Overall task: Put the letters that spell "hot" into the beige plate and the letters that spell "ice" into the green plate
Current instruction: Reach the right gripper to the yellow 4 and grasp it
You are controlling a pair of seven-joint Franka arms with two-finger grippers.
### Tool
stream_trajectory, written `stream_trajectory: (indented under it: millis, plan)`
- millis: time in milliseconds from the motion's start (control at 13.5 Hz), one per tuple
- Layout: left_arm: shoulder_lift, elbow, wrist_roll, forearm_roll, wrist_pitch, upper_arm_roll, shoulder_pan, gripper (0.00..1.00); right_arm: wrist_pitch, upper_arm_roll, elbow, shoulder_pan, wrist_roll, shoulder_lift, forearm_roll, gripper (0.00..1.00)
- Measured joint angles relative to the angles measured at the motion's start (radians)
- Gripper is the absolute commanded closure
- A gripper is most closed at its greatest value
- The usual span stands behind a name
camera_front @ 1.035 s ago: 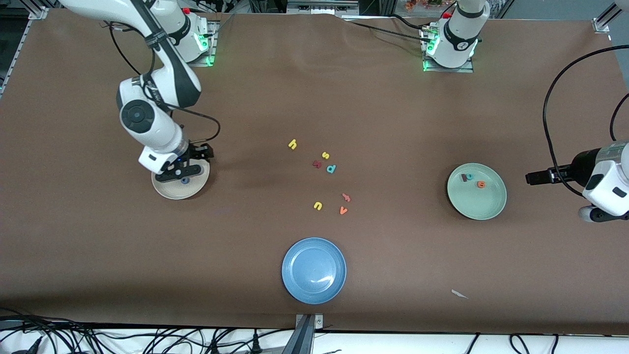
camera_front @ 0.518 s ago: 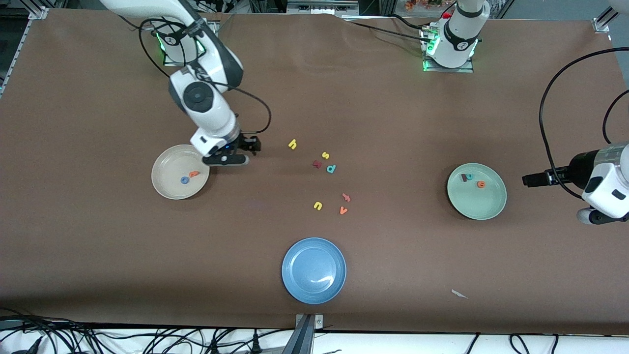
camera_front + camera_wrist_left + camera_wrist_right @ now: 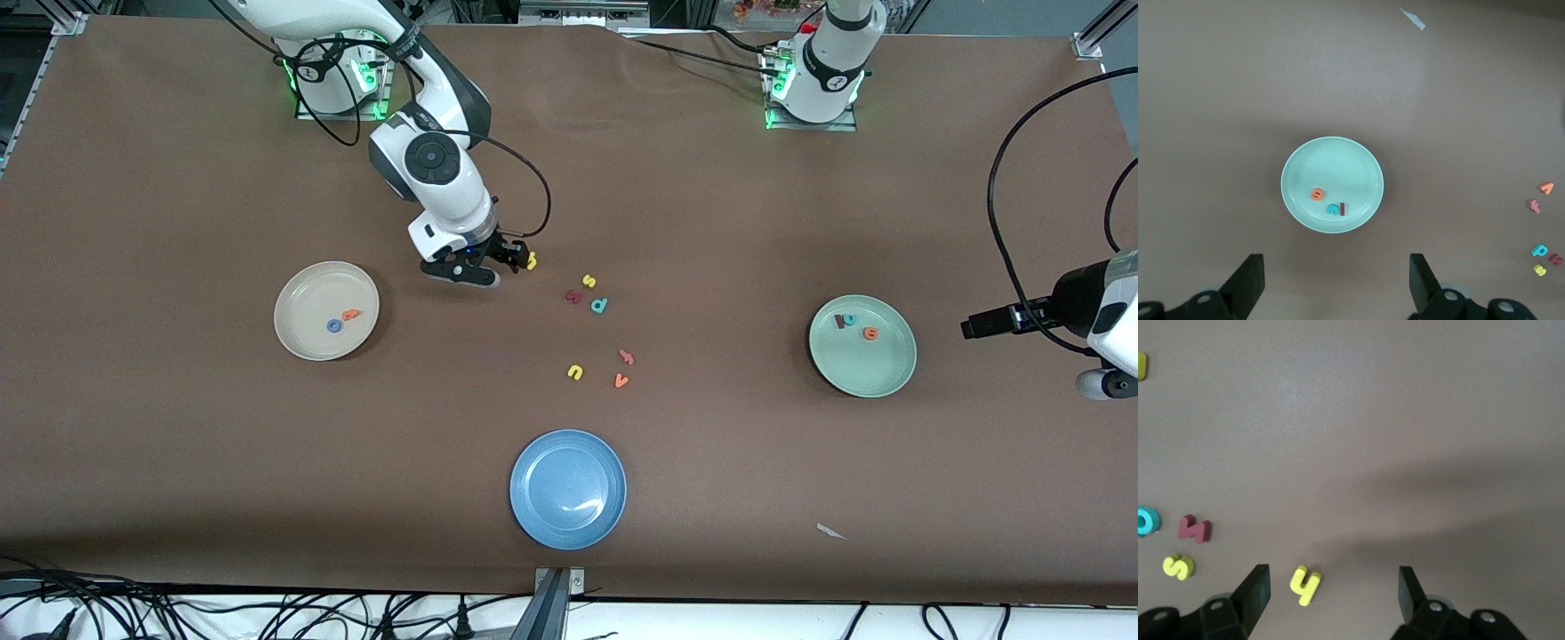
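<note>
The yellow "h" [image 3: 531, 260] lies on the brown table [image 3: 178, 427] just beside the right gripper [image 3: 492, 264], close by its fingertips and between its spread fingers [image 3: 1257, 588] in the right wrist view, untouched. A second ago this gripper hung over the beige plate [image 3: 302, 289]; it has since swung across to the "h", empty, leaving the blue "o" [image 3: 334, 326] and orange "t" [image 3: 352, 314] in that plate. So "hot" lacks only the "h", and a descent and pinch looks next. The arm reaches out from its base, wrist bent down, jaws wide apart.

The green plate [image 3: 889, 378] already holds the dark red "i" [image 3: 839, 322], teal "c" [image 3: 850, 318] and orange "e" [image 3: 870, 333]. The left gripper [image 3: 1337, 287] waits open and empty above the table just past that plate.
</note>
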Motion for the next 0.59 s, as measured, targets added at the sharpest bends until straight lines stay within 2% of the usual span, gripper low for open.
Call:
stream_trajectory:
  millis: [222,591]
  plan:
    - [-0.015,-0.025,0.032,0.000,0.013,0.008,0.001,0.03,0.000,-0.019,0.044,0.055,0.180,0.052,-0.061,0.14]
    - [-0.021,-0.036,0.045,0.000,0.014,0.009,0.002,0.02,0.000,-0.039,0.101,0.116,0.334,0.121,-0.110,0.15]
